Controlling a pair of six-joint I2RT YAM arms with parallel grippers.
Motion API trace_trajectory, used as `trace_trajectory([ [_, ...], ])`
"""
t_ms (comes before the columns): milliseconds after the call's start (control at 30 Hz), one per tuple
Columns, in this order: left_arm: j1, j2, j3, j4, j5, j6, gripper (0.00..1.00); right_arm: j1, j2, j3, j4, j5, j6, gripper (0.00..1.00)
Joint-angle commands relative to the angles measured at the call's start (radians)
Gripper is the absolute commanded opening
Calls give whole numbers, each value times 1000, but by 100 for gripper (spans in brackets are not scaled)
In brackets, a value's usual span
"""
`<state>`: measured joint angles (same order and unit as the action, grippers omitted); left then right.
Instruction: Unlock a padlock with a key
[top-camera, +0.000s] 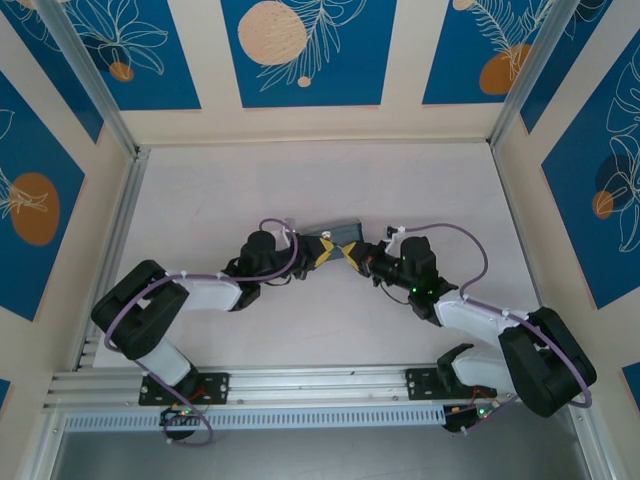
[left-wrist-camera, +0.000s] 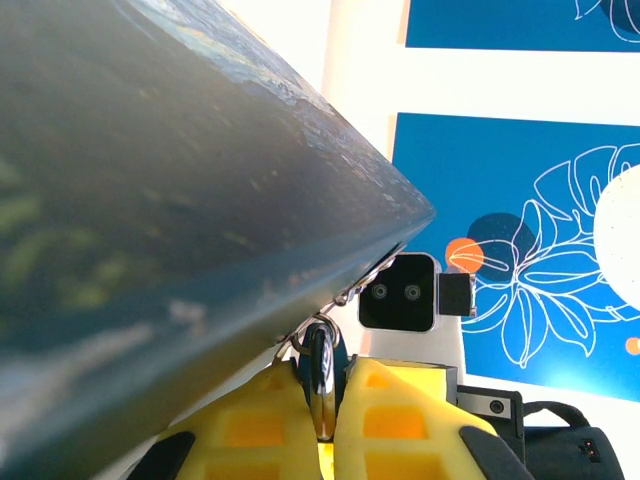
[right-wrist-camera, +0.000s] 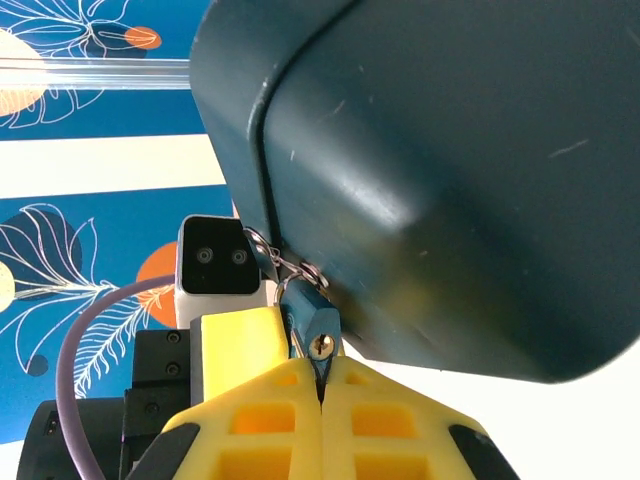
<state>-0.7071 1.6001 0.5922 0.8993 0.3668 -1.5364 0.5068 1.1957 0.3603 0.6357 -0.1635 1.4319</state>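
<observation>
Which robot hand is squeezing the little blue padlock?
The left hand. The teal padlock is squeezed between its yellow tips, while the right hand is pinched shut just beside it.

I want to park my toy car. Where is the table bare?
Bare: the wide far strip of table between box and back wall, plus patches by the left wall and right wall. Crowded: the middle, where left gripper and right gripper meet at the box, padlock and key.
</observation>
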Motion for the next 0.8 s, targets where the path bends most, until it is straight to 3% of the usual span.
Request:
trace_trajectory([
  [0, 6, 9, -4, 59, 17, 7, 0, 10, 14, 25, 7, 11, -13, 0],
  [467, 5, 22, -4, 65, 16, 5, 0, -19, -163, -58, -119, 48, -36, 0],
  [767, 6, 29, -1, 74, 17, -1, 0, -10, -110, -45, -86, 38, -39, 0],
])
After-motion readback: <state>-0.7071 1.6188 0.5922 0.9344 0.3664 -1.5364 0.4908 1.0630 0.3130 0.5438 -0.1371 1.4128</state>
